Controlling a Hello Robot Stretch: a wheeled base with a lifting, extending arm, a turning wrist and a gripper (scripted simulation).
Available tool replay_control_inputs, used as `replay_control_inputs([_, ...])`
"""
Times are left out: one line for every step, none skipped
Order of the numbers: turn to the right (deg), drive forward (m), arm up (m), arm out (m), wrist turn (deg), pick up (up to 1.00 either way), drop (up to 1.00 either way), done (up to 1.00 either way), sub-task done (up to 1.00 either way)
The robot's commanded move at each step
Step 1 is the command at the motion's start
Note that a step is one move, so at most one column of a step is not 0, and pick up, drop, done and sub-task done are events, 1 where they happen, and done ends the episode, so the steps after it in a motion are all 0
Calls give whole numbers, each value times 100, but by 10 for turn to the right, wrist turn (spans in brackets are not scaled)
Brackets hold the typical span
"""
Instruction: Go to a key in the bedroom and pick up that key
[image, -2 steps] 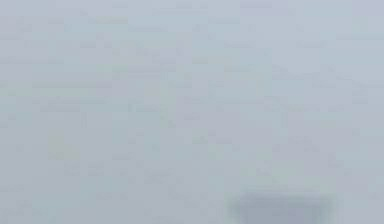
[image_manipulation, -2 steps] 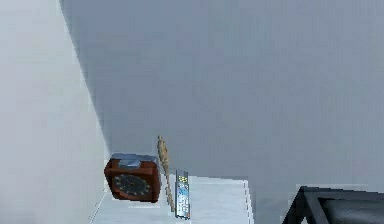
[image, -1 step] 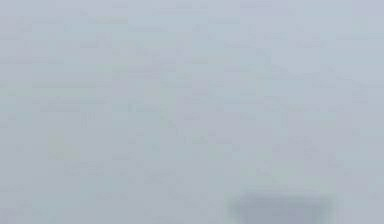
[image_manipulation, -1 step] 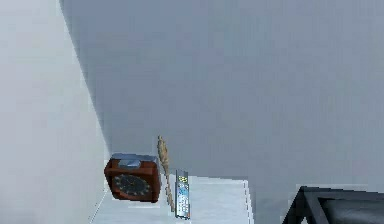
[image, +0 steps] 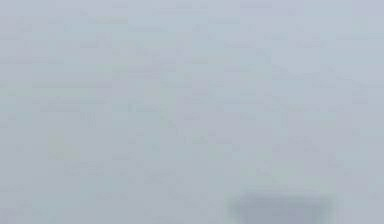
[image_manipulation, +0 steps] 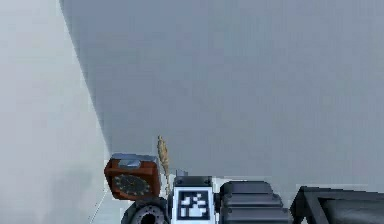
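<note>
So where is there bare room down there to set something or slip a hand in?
Little surface shows. The pale patch left of the reddish-brown round-dialled box looks bare. Right of it is crowded: a thin tan stick, the gripper and dark arm.

The arm lies along the arm side view's bottom edge, with the gripper left of its white marker square.

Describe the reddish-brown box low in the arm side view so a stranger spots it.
Follow the wall corner down to its foot. A reddish-brown box sits there, left of a thin tan stick. Its dark round dial and warm colour set it apart.
</note>
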Motion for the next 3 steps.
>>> replay_control_inputs([0, 0, 0, 14, 0, 0, 0, 0, 0])
replay_control_inputs([0, 0, 0, 0, 450, 0, 0, 0, 0])
replay_control_inputs([0, 0, 0, 0, 450, 0, 0, 0, 0])
